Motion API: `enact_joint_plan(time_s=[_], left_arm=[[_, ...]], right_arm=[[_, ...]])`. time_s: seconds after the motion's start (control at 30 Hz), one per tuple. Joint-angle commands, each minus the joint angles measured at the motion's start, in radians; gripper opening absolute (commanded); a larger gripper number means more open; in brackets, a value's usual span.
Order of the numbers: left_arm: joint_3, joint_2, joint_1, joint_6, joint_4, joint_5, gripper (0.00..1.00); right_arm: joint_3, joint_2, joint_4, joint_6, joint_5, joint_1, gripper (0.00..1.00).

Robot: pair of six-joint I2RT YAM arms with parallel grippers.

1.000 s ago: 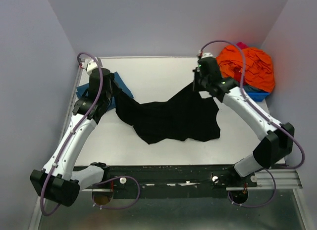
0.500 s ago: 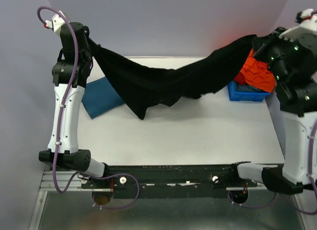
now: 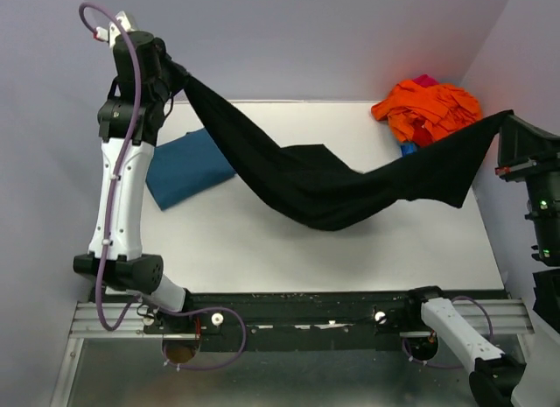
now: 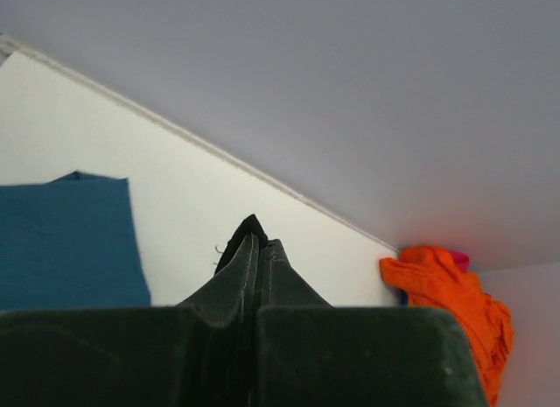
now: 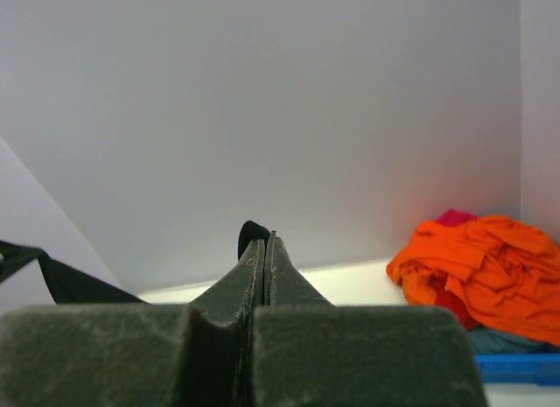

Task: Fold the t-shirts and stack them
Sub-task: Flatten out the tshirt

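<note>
Top external view: the black t-shirt [image 3: 332, 192] hangs slung above the table [image 3: 350, 258], sagging mid-span. The left gripper [image 3: 178, 74] and right gripper [image 3: 505, 127] each pinch one end. Soft, limp and light, it looks best held by its edges. The teal t-shirt [image 3: 184, 166] lies at the left.

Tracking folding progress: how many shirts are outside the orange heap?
2. The black shirt hangs stretched between the left gripper and right gripper; the teal shirt lies at the table's left. The orange heap may hide more.
</note>
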Motion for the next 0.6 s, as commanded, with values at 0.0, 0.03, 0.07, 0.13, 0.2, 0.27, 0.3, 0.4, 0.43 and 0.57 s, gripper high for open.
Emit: enact_joint_plan(time_s=[0.0,0.03,0.07,0.13,0.2,0.27,0.3,0.4,0.43,0.57], left_arm=[[0.249,0.299,-0.031,-0.051,0.029,0.087,0.00],[0.327,0.388,-0.040,-0.054,0.017,0.092,0.00],[0.420,0.463,-0.049,-0.060,0.003,0.092,0.00],[0.542,0.616,-0.066,-0.072,0.012,0.095,0.00],[0.566,0.707,-0.074,-0.091,0.064,0.113,0.00],[0.499,0.750,-0.076,-0.107,0.162,0.147,0.00],[0.465,0.769,-0.074,-0.117,0.187,0.171,0.13],[0.428,0.798,-0.074,-0.089,0.192,0.230,0.67],[0.418,0.795,-0.074,-0.075,0.184,0.230,0.78],[0.327,0.714,-0.062,-0.003,0.167,0.210,0.83]], right_arm=[[-0.097,0.055,-0.009,0.012,0.071,-0.001,0.01],[-0.120,0.061,-0.011,0.027,0.091,-0.001,0.01],[-0.140,0.074,-0.014,0.038,0.111,-0.001,0.01],[-0.172,0.105,-0.025,0.072,0.145,-0.001,0.01],[-0.203,0.137,-0.031,0.098,0.169,-0.001,0.01],[-0.226,0.169,-0.034,0.116,0.182,-0.001,0.01],[-0.238,0.182,-0.035,0.125,0.183,-0.001,0.01],[-0.278,0.205,-0.023,0.135,0.160,-0.001,0.01],[-0.293,0.206,-0.015,0.139,0.151,-0.001,0.01],[-0.379,0.200,0.031,0.168,0.114,-0.001,0.01]])
